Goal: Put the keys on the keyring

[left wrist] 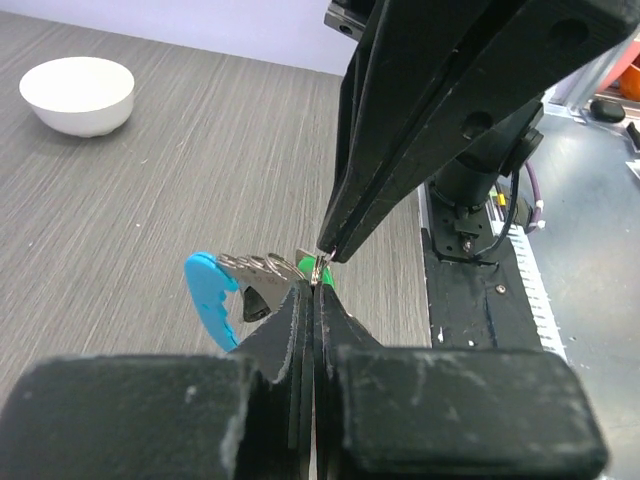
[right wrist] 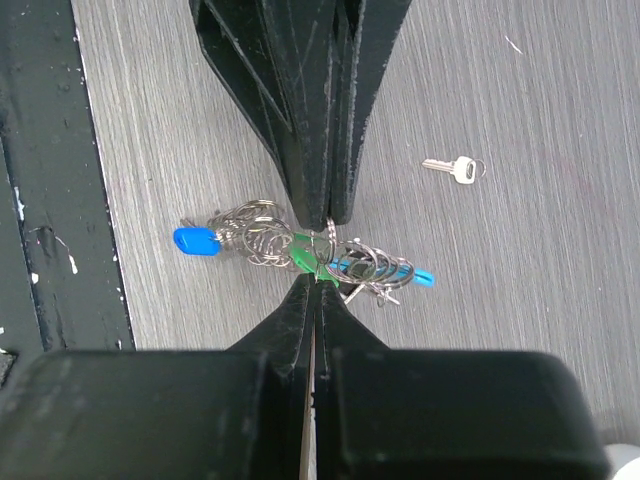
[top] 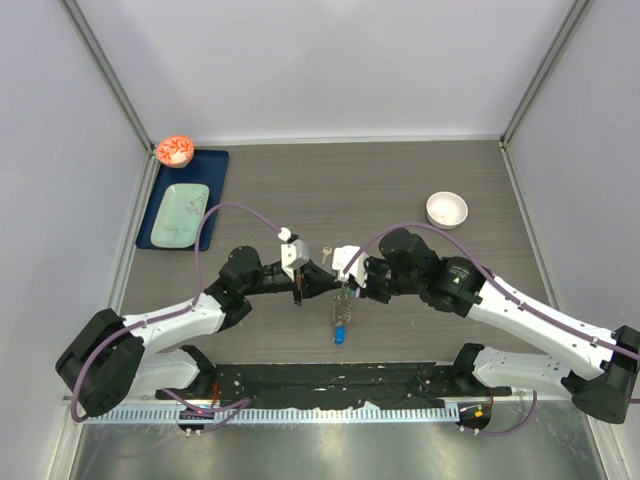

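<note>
The left gripper (left wrist: 314, 292) and the right gripper (right wrist: 316, 288) meet tip to tip well above the table (left wrist: 150, 200), and both are pinched fully closed. Between the two sets of tips sits the green key (right wrist: 306, 252), with a small ring of the keyring (right wrist: 255, 235) at its end. Each gripper seems to clamp one end of that junction. The tips crowd it so closely that I cannot tell which one has the key and which the ring.

The chain spreads to either side of the pinch. The tag (right wrist: 194, 241) trails off on the side nearer the arm bases and the strap (left wrist: 207, 297) on the far side. The silver key (right wrist: 455, 168) lies loose on the table beyond the tips, a little past the strap end and clear of both grippers. The bowl (left wrist: 78, 92) stands well apart, out past the right gripper.

I judge the step in hand to be threading the green key onto the ring, and the silver key has not been started.

The next move calls for one gripper to hold the ring steady. The other must work the key's hole along the coil in small, slow turns. A slip could drop the key or drag the whole chain. After that, one gripper must let go and fetch the silver key.
</note>
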